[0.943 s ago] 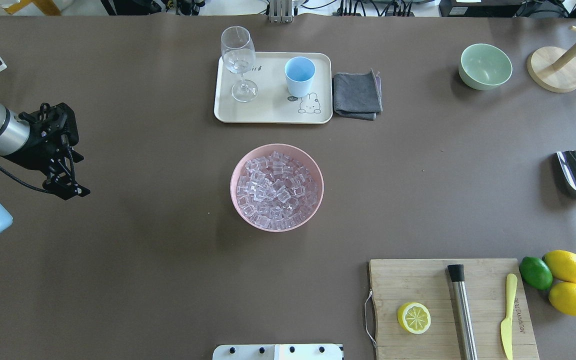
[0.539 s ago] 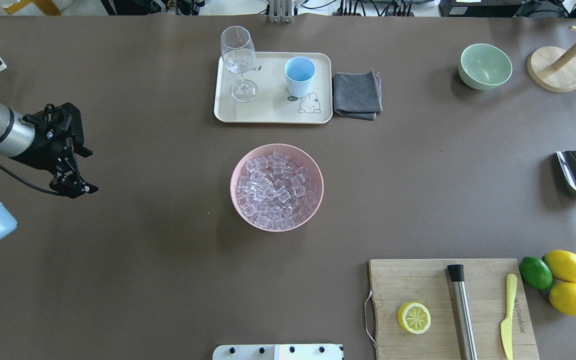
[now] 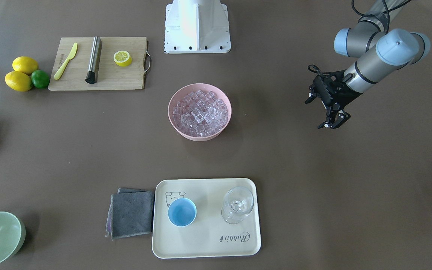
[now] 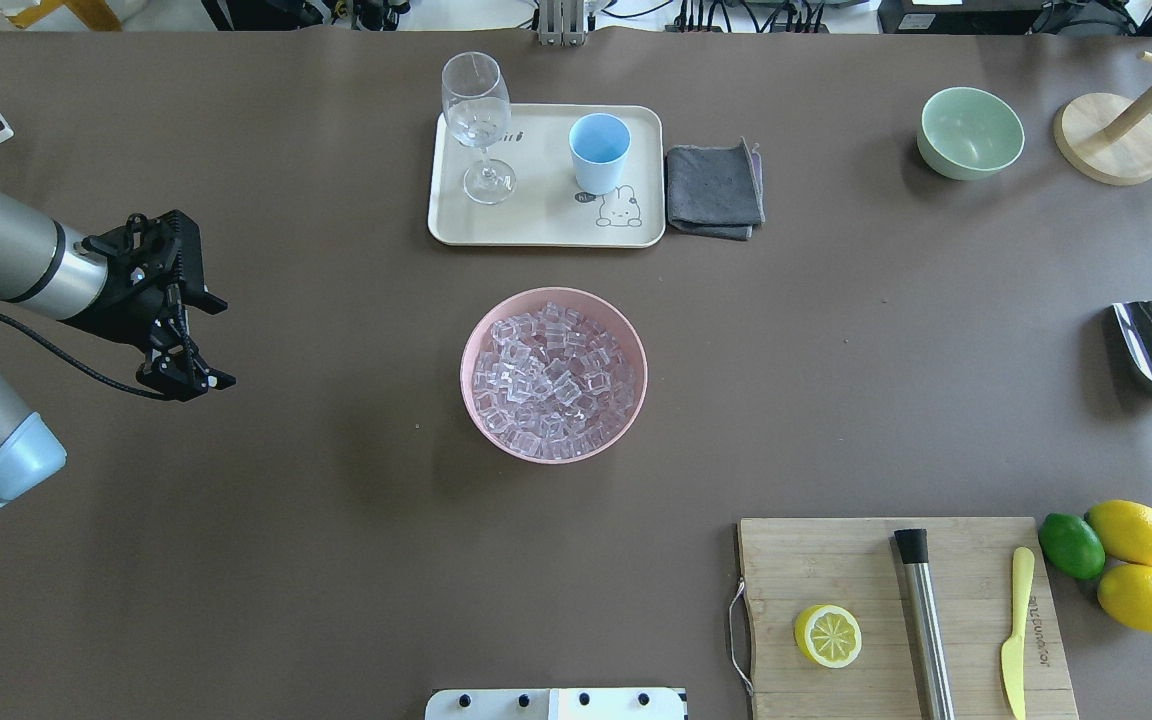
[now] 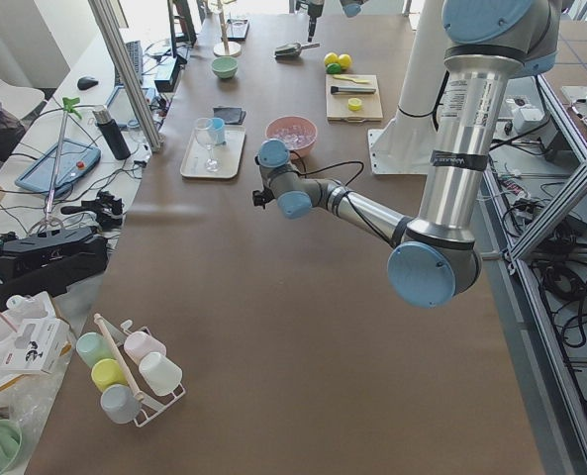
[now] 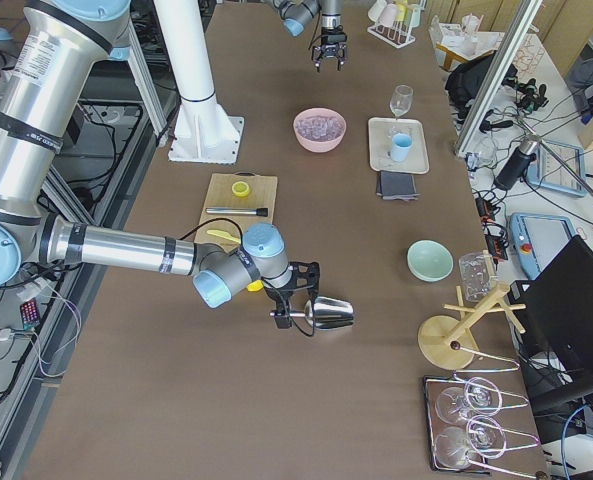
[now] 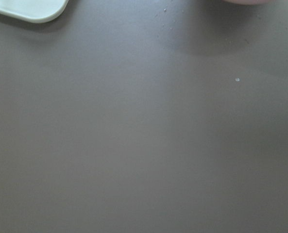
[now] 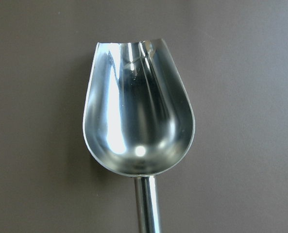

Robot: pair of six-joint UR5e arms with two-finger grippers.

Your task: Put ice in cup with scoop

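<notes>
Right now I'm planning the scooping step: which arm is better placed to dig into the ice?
Right: the right end effector sits at the handle of the empty scoop. The left end effector hangs open over bare table, far from it.

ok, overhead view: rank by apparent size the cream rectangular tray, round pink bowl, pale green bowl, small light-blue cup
Largest to smallest:
1. cream rectangular tray
2. round pink bowl, a little smaller in footprint
3. pale green bowl
4. small light-blue cup, clearly the smallest
</notes>
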